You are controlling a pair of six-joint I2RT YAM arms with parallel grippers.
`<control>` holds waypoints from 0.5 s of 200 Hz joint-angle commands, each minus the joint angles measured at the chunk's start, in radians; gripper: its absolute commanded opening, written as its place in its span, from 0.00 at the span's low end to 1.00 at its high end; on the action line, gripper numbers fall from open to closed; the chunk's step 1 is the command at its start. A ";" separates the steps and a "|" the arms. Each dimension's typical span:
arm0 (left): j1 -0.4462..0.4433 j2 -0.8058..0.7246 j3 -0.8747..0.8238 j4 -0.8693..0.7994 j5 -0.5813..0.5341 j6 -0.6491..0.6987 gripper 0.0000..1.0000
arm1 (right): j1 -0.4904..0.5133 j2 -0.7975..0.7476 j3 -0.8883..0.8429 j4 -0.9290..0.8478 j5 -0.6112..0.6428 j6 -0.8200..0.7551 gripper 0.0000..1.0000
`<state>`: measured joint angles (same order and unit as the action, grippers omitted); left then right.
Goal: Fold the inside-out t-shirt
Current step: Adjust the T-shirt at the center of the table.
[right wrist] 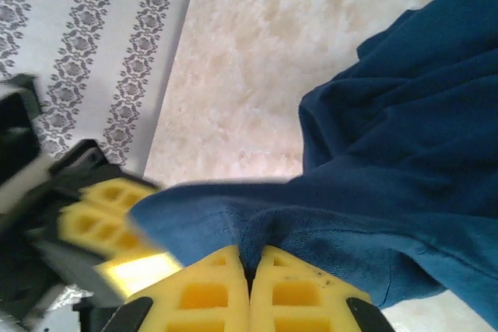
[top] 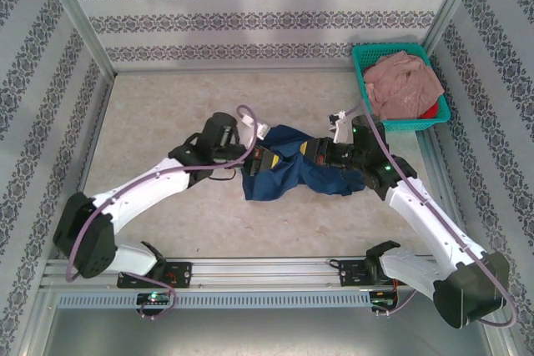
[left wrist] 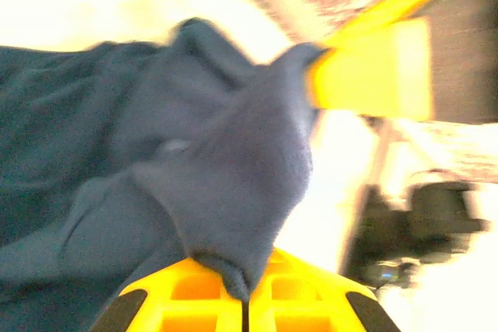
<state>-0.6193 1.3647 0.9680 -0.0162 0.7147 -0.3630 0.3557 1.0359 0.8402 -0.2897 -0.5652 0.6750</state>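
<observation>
The inside-out t-shirt (top: pixel 288 171) is a dark navy bundle hanging crumpled between my two grippers over the middle of the table. My left gripper (top: pixel 267 158) holds its left side, and my right gripper (top: pixel 311 152) holds its right side, close together. In the left wrist view the yellow fingers (left wrist: pixel 303 301) are shut with a pinch of navy cloth (left wrist: pixel 226 192) squeezed between them. In the right wrist view the yellow fingers (right wrist: pixel 296 289) are likewise shut on a fold of the t-shirt (right wrist: pixel 389 192), which drapes away to the right.
A teal basket (top: pixel 361 64) stands at the back right corner with a dusty pink garment (top: pixel 405 82) in it. Patterned walls enclose the beige table (top: pixel 158 114) at the left, back and right. Both arms' bases sit on the rail along the near edge.
</observation>
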 commanded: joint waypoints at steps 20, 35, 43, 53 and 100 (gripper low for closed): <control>0.016 -0.025 -0.087 0.334 0.433 -0.191 0.05 | -0.004 0.002 0.054 -0.128 0.067 -0.119 0.00; 0.016 -0.026 -0.075 0.186 0.409 -0.096 0.08 | -0.006 0.017 0.071 -0.164 0.048 -0.149 0.00; 0.018 -0.025 -0.064 0.104 0.370 -0.048 0.10 | -0.008 0.027 0.076 -0.180 0.027 -0.164 0.00; 0.019 -0.025 -0.059 0.048 0.308 -0.019 0.18 | -0.007 0.037 0.079 -0.188 0.002 -0.169 0.00; 0.006 -0.010 0.003 -0.271 -0.390 0.004 0.52 | 0.027 0.095 0.030 -0.071 -0.115 -0.087 0.00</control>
<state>-0.6071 1.3495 0.9279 -0.0921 0.7078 -0.3977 0.3565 1.1076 0.8898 -0.4221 -0.6098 0.5533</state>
